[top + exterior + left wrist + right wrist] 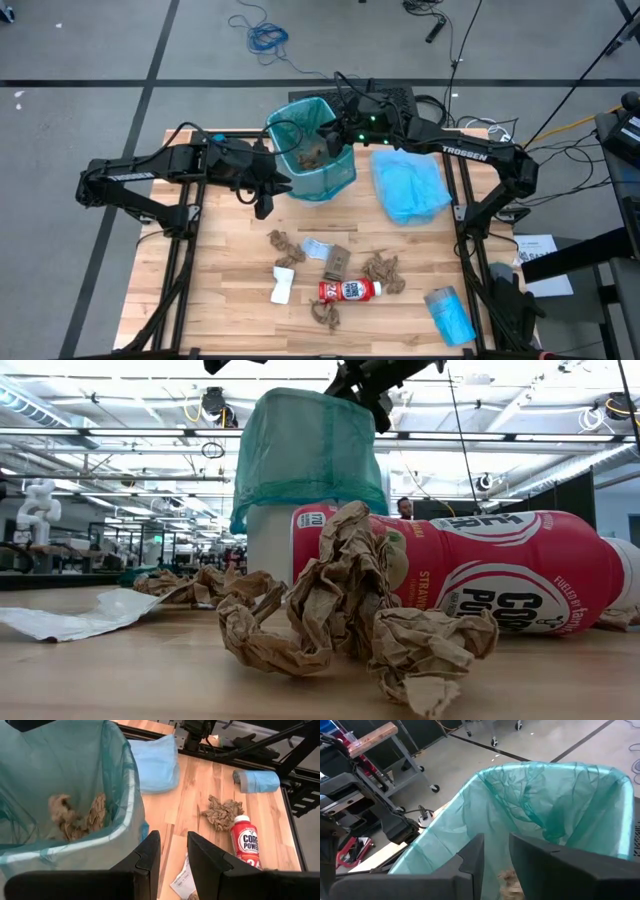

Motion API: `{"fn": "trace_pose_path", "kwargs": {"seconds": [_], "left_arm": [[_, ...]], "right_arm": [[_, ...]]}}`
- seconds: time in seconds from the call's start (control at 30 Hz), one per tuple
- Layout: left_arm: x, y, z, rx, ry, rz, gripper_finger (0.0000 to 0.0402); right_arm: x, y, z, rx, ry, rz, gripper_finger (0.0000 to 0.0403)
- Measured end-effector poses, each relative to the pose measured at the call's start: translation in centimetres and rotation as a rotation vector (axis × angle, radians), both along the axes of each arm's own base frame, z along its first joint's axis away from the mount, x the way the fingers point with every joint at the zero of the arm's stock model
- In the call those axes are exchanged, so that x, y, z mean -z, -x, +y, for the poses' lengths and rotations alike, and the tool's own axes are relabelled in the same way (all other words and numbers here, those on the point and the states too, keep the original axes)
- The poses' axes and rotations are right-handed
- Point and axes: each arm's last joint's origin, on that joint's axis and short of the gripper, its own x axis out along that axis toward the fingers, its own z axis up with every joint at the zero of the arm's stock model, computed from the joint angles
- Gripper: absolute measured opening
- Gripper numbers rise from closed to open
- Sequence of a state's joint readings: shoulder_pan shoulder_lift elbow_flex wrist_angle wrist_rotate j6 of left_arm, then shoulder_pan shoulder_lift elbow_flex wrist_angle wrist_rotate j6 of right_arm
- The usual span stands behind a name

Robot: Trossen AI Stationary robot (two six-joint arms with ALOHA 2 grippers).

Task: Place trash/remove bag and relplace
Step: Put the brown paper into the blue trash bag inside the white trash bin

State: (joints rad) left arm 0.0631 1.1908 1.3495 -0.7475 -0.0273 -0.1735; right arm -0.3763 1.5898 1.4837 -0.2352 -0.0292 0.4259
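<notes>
Trash is split between two places. Two brown wads [77, 815] lie in the bin [318, 150], which stands at the table's [230, 300] far edge and is lined with a teal bag [555, 805]. Left on the table near its front: three wads [382, 270], the bottle [348, 291], a white packet [283, 285], a pale blue scrap [317, 248] and a small brown packet [336, 263].

Progress, as judged: loading is underway, with most pieces not yet binned. Bag removal and replacement are not started; the liner sits folded over the rim.

Other containers: a loose blue bag [409, 185] lies flat to the right of the bin, and a blue bag roll [449, 314] lies at the front right corner. Contents of either, none visible.

My right fingers [495, 865] hang over the bin mouth, parted by a narrow gap, grasping nothing. My left fingers [172, 857] hover just outside the bin's left rim, likewise slightly parted and empty.
</notes>
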Motion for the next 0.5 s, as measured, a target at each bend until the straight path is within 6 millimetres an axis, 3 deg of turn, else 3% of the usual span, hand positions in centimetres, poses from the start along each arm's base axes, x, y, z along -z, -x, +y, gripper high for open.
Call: {"fn": "trace_pose_path", "kwargs": {"seconds": [0.37,0.5], "left_arm": [[0.02,0.01,0.00,0.000,0.001,0.002,0.0094],[0.12,0.08,-0.01,-0.001,0.002,0.015,0.0094]], "right_arm": [[-0.04,0.03,0.01,-0.001,0.002,0.000,0.0087],[-0.94,0.94,0.63,-0.014,0.036,0.008,0.0087]]}}
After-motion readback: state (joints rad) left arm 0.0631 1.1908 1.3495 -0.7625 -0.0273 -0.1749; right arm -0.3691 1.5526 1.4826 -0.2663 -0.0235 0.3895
